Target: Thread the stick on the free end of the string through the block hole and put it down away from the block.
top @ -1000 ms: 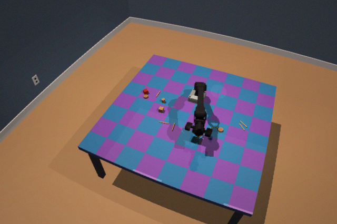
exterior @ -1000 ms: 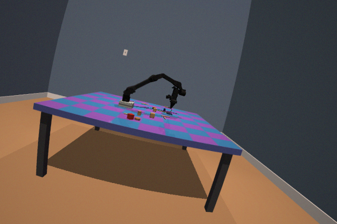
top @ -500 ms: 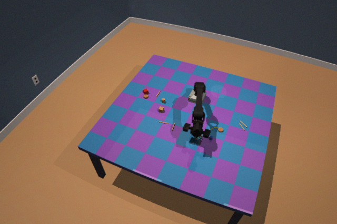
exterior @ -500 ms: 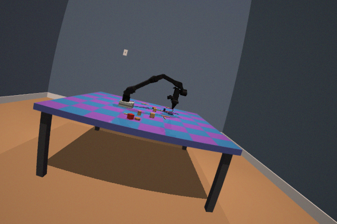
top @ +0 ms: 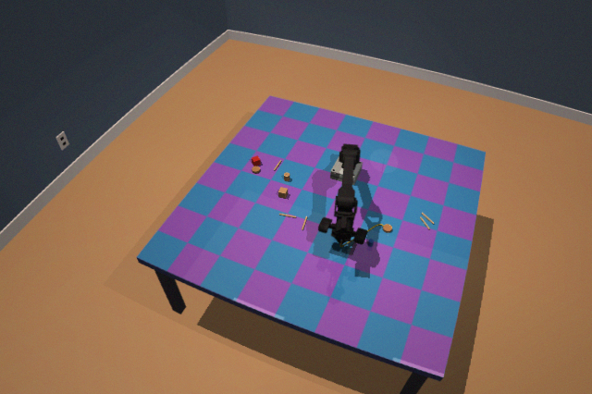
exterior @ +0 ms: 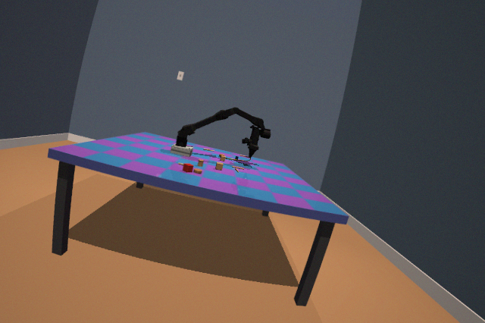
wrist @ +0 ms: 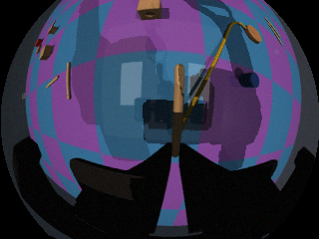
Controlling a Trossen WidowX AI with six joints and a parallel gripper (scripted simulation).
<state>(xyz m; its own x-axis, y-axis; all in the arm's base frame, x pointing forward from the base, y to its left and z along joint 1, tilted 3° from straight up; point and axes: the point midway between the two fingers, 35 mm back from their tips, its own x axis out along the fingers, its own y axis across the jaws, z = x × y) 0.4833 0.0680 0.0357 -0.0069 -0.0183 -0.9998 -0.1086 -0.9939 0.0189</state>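
Jaws (top: 342, 242) (exterior: 251, 158) grasp the stick (wrist: 177, 97), well inside the bench's (top: 291, 318) (exterior: 203, 198) near edge.

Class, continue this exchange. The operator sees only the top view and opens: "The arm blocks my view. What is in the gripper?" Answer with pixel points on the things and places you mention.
Observer: The wrist view shows the gripper (top: 341, 242) (exterior: 250, 157) (wrist: 174, 147) shut on a thin wooden stick (wrist: 178, 90).
Operator: Where is the block with the hole? I can't find it from above.
Observer: The wrist view shows that wooden block (exterior: 222, 158) (wrist: 150, 7) beyond the stick's far end, with a dark hole in the face toward the gripper.
Operator: Is the stick in the hole?
Observer: No; the wrist view shows bare table between them.
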